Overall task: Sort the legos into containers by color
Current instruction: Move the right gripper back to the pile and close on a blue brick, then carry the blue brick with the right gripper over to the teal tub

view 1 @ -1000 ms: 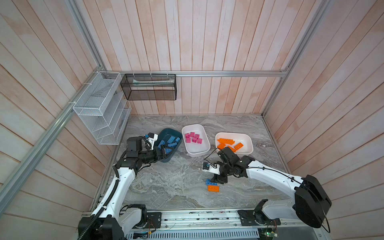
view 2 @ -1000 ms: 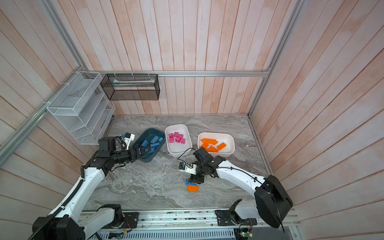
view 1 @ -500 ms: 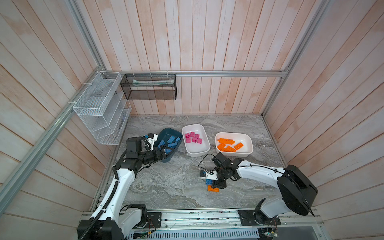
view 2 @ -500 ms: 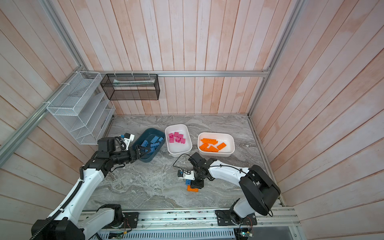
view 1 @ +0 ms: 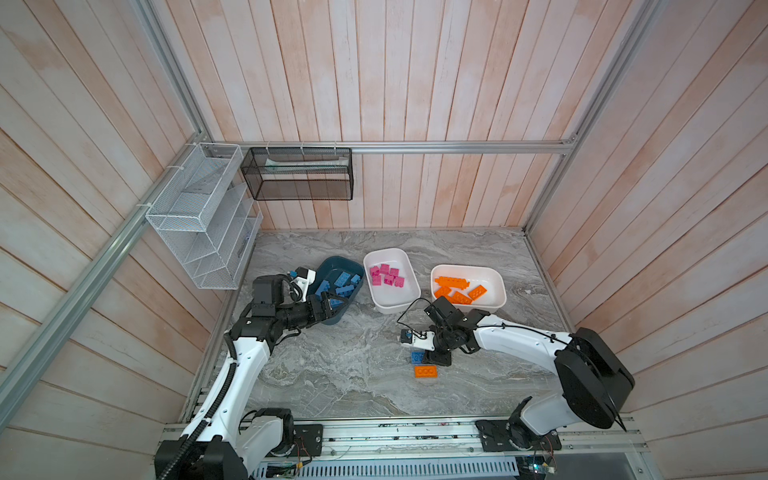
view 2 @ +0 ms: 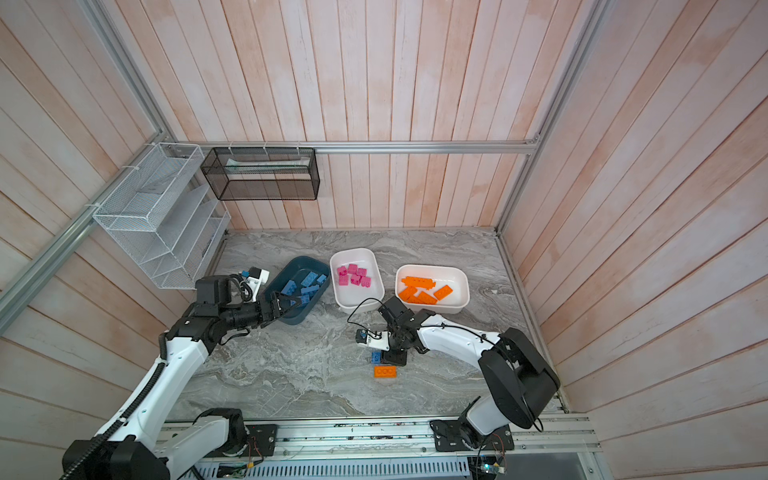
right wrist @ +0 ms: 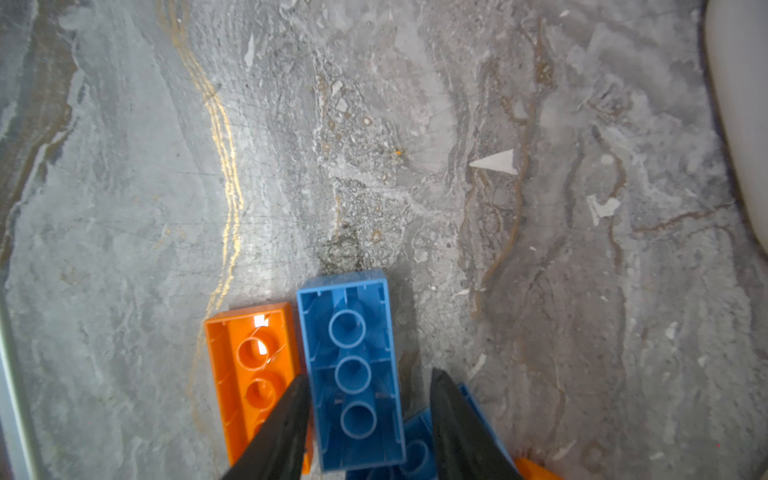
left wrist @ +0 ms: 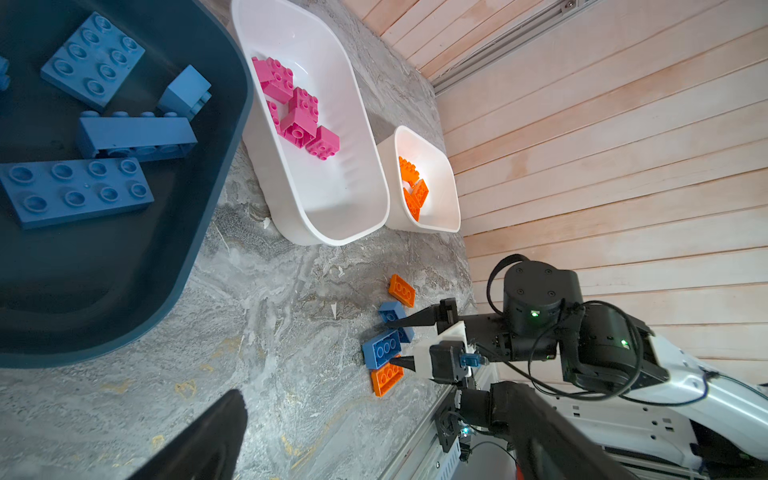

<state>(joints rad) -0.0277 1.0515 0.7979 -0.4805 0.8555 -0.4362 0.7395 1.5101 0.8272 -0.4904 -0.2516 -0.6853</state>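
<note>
Setting: you are looking at a robot test cell, a lab rig rather than a home or a shop.
Enclosure: plank walls (view 1: 415, 83) close in three sides; aluminium frame rails (view 1: 415, 146) run along the back wall and up the corners in both top views.
Work surface: a small grey marble-look tabletop (view 1: 353, 386) fills the floor of the cell.
Mounting: your arm bases (view 1: 270, 428) sit on a slotted metal rail (view 1: 395, 432) along the bottom edge of the frame, with loose wires (view 1: 305, 451) showing beside them.
Fixtures: a white wire-mesh rack (view 1: 199, 216) and a black mesh basket (view 1: 297, 174) hang from the rails at upper left.
</note>
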